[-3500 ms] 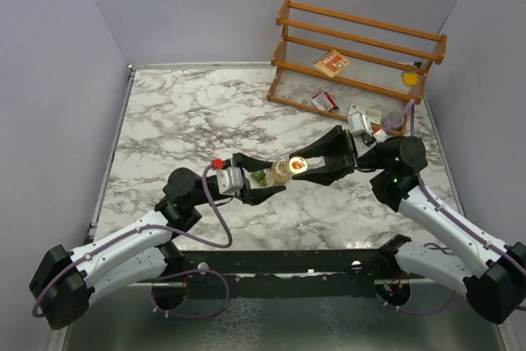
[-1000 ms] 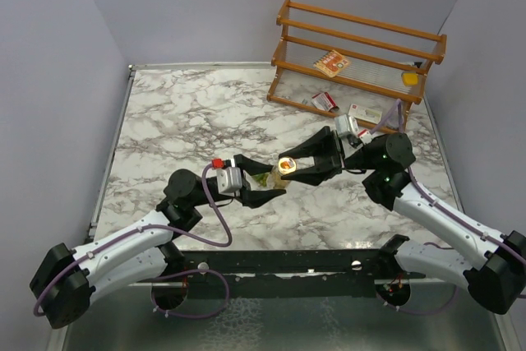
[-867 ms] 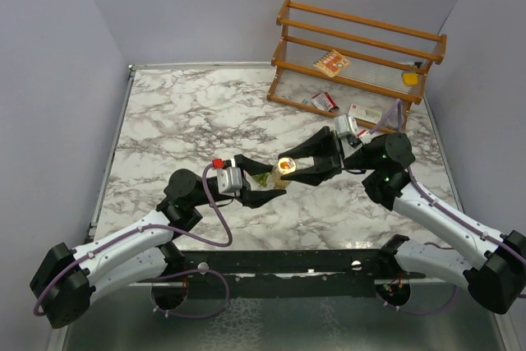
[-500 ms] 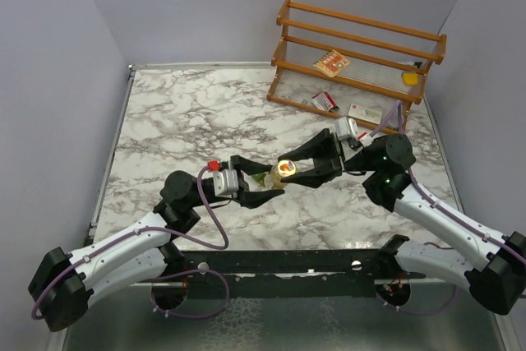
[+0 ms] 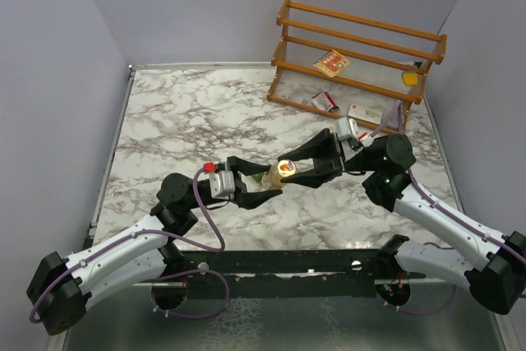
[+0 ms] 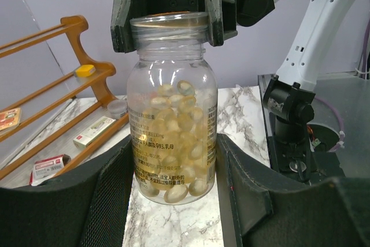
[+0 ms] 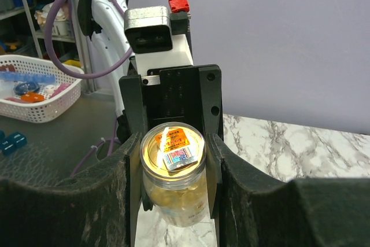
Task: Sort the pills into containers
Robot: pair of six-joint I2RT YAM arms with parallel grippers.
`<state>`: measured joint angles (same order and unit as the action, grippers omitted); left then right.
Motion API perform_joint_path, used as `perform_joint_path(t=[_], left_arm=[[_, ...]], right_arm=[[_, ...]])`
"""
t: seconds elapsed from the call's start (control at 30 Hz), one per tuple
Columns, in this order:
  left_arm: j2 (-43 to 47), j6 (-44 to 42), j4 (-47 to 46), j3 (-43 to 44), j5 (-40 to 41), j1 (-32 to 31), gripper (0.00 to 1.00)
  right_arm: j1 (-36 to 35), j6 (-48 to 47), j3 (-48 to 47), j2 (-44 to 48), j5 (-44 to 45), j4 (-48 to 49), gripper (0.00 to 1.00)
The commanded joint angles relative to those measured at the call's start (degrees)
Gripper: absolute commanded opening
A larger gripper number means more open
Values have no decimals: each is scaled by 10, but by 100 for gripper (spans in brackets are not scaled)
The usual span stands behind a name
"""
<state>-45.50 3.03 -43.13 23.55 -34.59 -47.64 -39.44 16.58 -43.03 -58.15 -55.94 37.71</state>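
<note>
Spreading beneath both arms, the marble desk (image 5: 181,121) lies below the fingers, and a wooden rack (image 5: 362,23) stands well beyond the right fingers (image 7: 231,183). Between the two sets of fingers, lifted off the desk, is a clear bottle (image 6: 170,137). The left fingers (image 6: 110,195) are clenched on its lower body, one on each side. The right fingers are clamped on its cap (image 7: 172,146), which carries a small printed sticker. The pills (image 6: 173,166) are inside the bottle, piled between the left fingers and filling about the lower half.

A small greenish shape (image 5: 260,177) sits just beside the left fingers in the top view; whether it is the pill box I cannot tell.

Judging by this two-handed grip, the step in hand is opening the bottle, so no sorting has begun. The next move calls for the right fingers to twist the cap off while the left fingers brace the bottle upright, so no pills spill.
</note>
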Motion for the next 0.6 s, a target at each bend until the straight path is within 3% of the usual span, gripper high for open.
perform_joint_path(t=[0.0, 0.23, 0.57], left_arm=[[33, -9, -62, -5, 6, -1, 0], [20, -17, -91, 6, 0, -1, 0], [4, -26, -116, 20, -5, -1, 0]], right_arm=[[-2, 18, 1, -16, 6, 20, 1], [-9, 46, -3, -45, 2, 70, 1], [-17, 19, -23, -48, 11, 29, 1]])
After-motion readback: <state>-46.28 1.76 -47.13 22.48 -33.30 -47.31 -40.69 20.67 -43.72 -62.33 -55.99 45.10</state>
